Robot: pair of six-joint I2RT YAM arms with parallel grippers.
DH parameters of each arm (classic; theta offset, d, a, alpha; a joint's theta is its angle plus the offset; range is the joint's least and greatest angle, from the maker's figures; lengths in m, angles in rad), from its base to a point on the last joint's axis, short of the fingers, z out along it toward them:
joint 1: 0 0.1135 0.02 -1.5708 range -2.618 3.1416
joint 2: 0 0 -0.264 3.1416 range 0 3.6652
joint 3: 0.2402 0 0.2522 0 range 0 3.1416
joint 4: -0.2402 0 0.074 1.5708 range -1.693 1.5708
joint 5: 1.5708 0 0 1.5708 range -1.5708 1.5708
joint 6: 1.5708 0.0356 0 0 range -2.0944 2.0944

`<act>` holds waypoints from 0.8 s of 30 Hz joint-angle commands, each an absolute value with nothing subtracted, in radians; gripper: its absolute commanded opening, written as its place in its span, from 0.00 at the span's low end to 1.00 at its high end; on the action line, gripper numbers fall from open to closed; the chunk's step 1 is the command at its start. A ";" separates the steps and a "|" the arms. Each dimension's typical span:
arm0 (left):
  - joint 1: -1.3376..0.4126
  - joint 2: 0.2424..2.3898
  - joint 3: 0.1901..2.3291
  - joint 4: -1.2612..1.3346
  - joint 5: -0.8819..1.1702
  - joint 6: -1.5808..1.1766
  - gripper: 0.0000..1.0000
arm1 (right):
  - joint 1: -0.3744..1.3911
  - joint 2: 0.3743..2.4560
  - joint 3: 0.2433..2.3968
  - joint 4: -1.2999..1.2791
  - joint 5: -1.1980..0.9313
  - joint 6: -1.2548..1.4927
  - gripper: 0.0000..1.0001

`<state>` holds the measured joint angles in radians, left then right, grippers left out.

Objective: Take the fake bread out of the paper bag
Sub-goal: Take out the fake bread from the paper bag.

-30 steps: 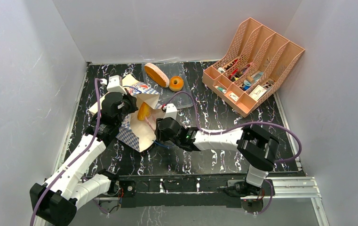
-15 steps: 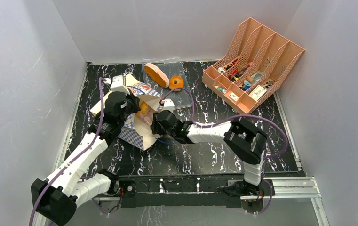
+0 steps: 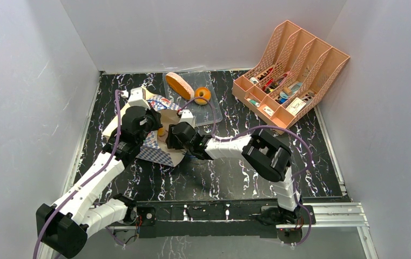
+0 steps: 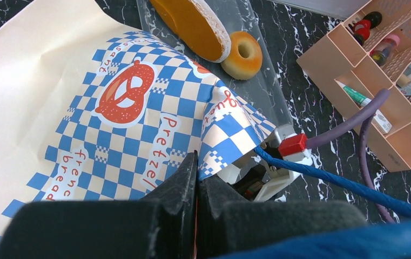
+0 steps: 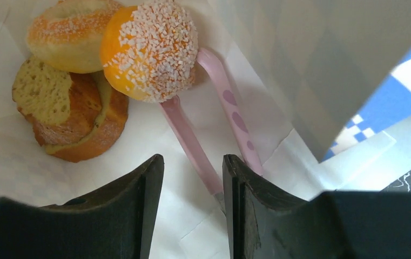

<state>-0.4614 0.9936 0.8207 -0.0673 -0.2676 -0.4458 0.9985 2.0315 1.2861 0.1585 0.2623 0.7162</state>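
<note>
A: Where is the paper bag (image 3: 157, 153)?

B: On its side on the table (image 3: 235, 175), toward the left edge and about midway between the near and far edges. Its mouth is turned to the right.

A: And the left gripper (image 4: 195, 167)?

B: Its fingers are pressed together on the checkered rim at the bag's mouth, with the paper nipped between them. A blue cord handle (image 4: 332, 181) runs just beside it.

A: The right gripper (image 5: 193, 162)?

B: It is inside the bag's mouth. The fingers stand apart and hold nothing. Two pink strips (image 5: 230, 102) lie on the white paper between and ahead of them, and I cannot tell what they are.

A: What bread is in the bag?

B: Four pieces at the deep end. There is an orange sugared bun (image 5: 149, 51) and a pale bun (image 5: 68, 32) touching it on the left. Two brown slices lie against the pale one. The right fingers stop short of all four and touch none.

A: Is any bread out of the bag?

B: A loaf (image 3: 180, 85) and a ring donut (image 3: 202, 95) lie side by side on a clear tray (image 3: 214, 113). The tray sits at the far edge, near its middle, just beyond the bag.

A: And the far right corner?

B: A pink file rack (image 3: 292, 70) with small items in its compartments stands there, well apart from the bag.
</note>
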 commanded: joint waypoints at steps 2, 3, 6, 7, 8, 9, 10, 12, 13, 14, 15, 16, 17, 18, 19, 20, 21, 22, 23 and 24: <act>-0.472 0.981 0.805 -0.085 -0.248 -0.450 0.00 | 1.011 1.980 1.269 0.228 0.282 0.610 0.44; -0.472 0.983 0.805 -0.084 -0.250 -0.449 0.00 | 1.014 1.967 1.257 0.224 0.292 0.581 0.45; -0.473 0.985 0.805 -0.084 -0.246 -0.449 0.00 | 1.024 1.929 1.223 0.226 0.320 0.499 0.46; -0.472 0.986 0.805 -0.086 -0.246 -0.448 0.00 | 1.027 1.917 1.210 0.236 0.324 0.471 0.48; -0.472 0.984 0.805 -0.087 -0.245 -0.448 0.00 | 1.031 1.905 1.198 0.240 0.327 0.444 0.49; -0.472 0.983 0.804 -0.089 -0.245 -0.447 0.00 | 1.034 1.897 1.192 0.239 0.332 0.414 0.49; -0.472 0.982 0.803 -0.090 -0.246 -0.445 0.00 | 1.040 1.891 1.188 0.239 0.345 0.386 0.50; -0.472 0.981 0.802 -0.091 -0.246 -0.443 0.00 | 1.047 1.885 1.184 0.235 0.371 0.332 0.51; -0.472 0.981 0.802 -0.091 -0.246 -0.443 0.00 | 1.051 1.881 1.180 0.238 0.388 0.302 0.51; -0.472 0.981 0.800 -0.091 -0.243 -0.443 0.00 | 1.053 1.879 1.174 0.244 0.401 0.280 0.52; -0.472 0.981 0.799 -0.089 -0.239 -0.443 0.00 | 1.054 1.879 1.169 0.252 0.408 0.261 0.53; -0.472 0.982 0.798 -0.086 -0.233 -0.442 0.00 | 1.054 1.880 1.164 0.259 0.409 0.246 0.53; -0.472 0.981 0.795 -0.077 -0.221 -0.440 0.00 | 1.054 1.884 1.162 0.265 0.408 0.229 0.53; -0.472 0.982 0.794 -0.072 -0.212 -0.438 0.00 | 1.054 1.890 1.161 0.266 0.404 0.217 0.53; -0.472 0.983 0.794 -0.070 -0.207 -0.437 0.00 | 1.054 1.896 1.161 0.270 0.399 0.212 0.53; -0.472 0.987 0.796 -0.069 -0.202 -0.437 0.00 | 1.054 1.901 1.158 0.275 0.394 0.209 0.53; -0.472 0.991 0.798 -0.068 -0.198 -0.435 0.00 | 1.054 1.906 1.154 0.284 0.386 0.208 0.53; -0.472 0.993 0.800 -0.066 -0.192 -0.432 0.00 | 1.053 1.912 1.150 0.292 0.383 0.206 0.53; -0.473 0.995 0.801 -0.066 -0.185 -0.429 0.00 | 1.054 1.920 1.148 0.297 0.381 0.204 0.53; -0.473 0.997 0.804 -0.067 -0.182 -0.427 0.00 | 1.053 1.928 1.148 0.303 0.378 0.201 0.53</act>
<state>-0.4686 0.9936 0.8021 -0.0605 -0.2272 -0.4370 1.0527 1.9251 1.1591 0.2150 0.3683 0.2523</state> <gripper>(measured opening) 0.008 0.533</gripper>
